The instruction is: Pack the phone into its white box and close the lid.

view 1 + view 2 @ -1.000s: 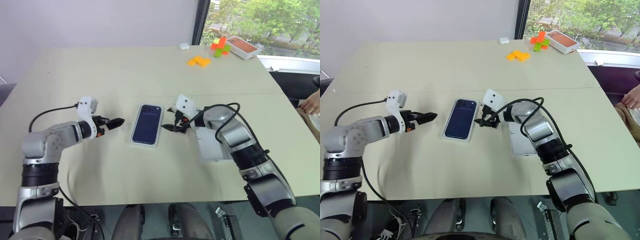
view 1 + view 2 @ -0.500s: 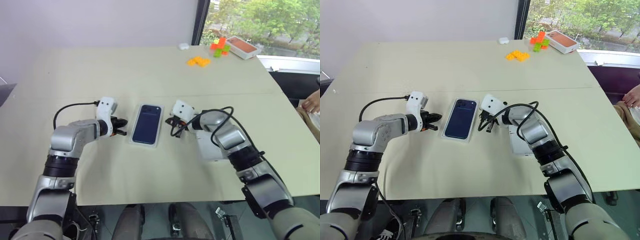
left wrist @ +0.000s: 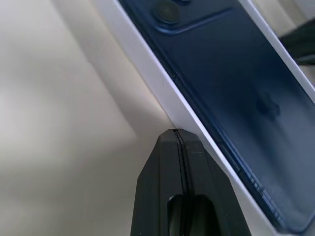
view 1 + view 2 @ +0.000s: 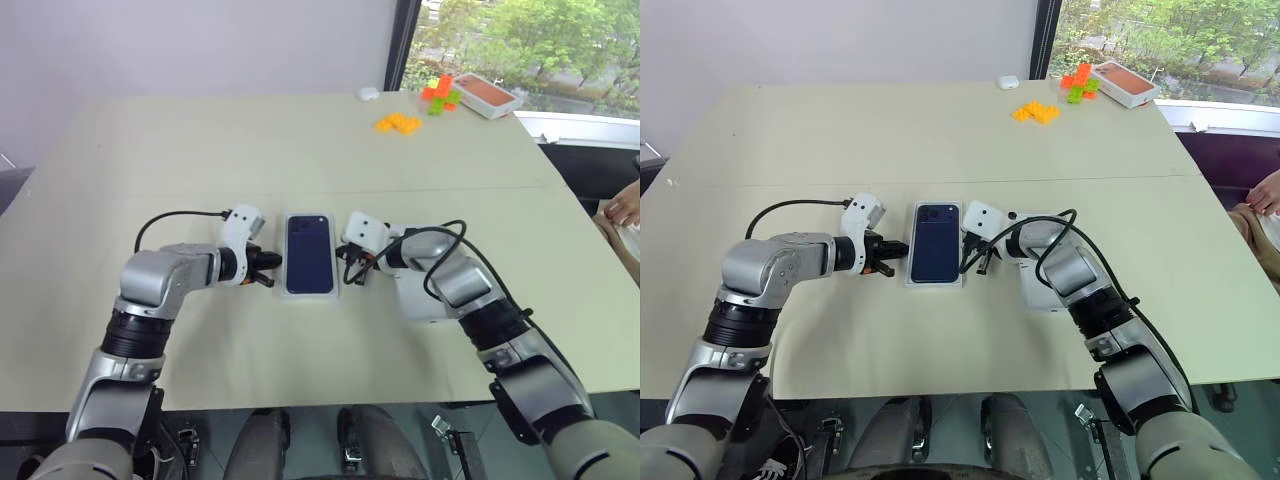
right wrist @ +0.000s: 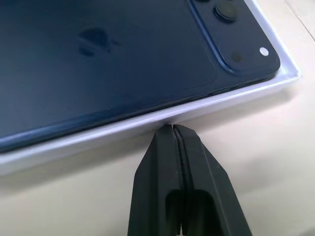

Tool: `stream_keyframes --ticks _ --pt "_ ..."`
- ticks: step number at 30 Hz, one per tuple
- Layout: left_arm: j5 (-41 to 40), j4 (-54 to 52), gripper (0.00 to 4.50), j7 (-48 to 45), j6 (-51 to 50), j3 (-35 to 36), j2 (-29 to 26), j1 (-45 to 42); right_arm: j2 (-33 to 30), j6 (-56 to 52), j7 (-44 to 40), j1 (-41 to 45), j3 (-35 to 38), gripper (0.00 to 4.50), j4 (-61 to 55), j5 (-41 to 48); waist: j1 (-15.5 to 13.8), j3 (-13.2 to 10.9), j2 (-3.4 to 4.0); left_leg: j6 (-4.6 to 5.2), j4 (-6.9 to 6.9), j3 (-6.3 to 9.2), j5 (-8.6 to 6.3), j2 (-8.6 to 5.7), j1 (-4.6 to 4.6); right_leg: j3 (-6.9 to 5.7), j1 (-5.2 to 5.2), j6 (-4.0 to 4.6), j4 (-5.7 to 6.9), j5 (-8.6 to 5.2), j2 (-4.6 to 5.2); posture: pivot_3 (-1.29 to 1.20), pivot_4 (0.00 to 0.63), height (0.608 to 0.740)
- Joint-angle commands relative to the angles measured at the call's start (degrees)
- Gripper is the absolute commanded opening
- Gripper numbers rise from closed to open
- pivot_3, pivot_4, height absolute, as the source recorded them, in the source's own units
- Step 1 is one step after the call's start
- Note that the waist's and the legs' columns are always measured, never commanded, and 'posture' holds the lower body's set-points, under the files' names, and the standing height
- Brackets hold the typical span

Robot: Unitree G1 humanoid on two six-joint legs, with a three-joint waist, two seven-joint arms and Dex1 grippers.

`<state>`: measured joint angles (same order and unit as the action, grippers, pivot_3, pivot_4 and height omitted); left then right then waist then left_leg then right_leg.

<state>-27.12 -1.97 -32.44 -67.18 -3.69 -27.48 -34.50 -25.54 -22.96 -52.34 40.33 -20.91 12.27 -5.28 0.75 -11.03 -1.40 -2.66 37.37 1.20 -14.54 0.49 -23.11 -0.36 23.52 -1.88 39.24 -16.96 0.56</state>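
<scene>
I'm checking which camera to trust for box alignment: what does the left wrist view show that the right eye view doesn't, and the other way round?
Left wrist view: the left gripper shut, its tip right at the white box rim, and the phone with its camera cluster lying inside.

Right eye view: the right gripper at the box's opposite long side, the lid on the table under the right arm, orange blocks and another box at the far edge.

Both: phone in the white box, left gripper beside it.
</scene>
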Motion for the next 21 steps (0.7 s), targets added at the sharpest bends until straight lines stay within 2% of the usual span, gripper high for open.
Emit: stream_keyframes --ticks 1,9,16,21 --pt "-1.99 -2.8 0.0 -1.48 -0.69 -0.12 0.91 -0.01 -1.07 0.49 -1.98 -0.34 -0.26 0.04 -3.12 0.26 -0.02 0.0 0.0 0.0 0.0 0.0 0.0 0.0 0.0 0.0 0.0 0.0 0.0 0.0 0.0 0.0 0.15 0.74" --pt "0.03 -0.74 0.0 -0.15 0.99 0.66 1.2 -0.09 -1.89 0.08 -3.75 -1.05 -0.5 0.04 -5.01 0.31 -0.01 0.0 0.0 0.0 0.01 0.0 0.0 0.0 0.01 0.0 -0.01 0.0 0.01 0.0 0.0 0.0 0.15 0.74" --pt "-2.85 -1.4 0.0 -0.39 -1.09 5.07 3.13 -0.59 -1.66 0.76 -3.19 -0.96 -0.32 0.04 -4.08 -0.17 0.0 0.0 0.0 0.0 0.01 0.0 0.0 0.0 0.0 0.0 0.0 0.0 0.01 0.0 0.0 0.0 0.15 0.74" --pt "-2.8 -2.15 0.0 -1.55 -0.23 6.57 0.96 0.12 -2.78 0.9 -3.41 0.12 2.01 0.04 -3.39 0.98 0.06 0.0 0.0 0.0 0.01 0.0 0.0 0.01 0.01 0.0 0.0 0.0 0.01 0.0 0.0 0.0 0.15 0.74"
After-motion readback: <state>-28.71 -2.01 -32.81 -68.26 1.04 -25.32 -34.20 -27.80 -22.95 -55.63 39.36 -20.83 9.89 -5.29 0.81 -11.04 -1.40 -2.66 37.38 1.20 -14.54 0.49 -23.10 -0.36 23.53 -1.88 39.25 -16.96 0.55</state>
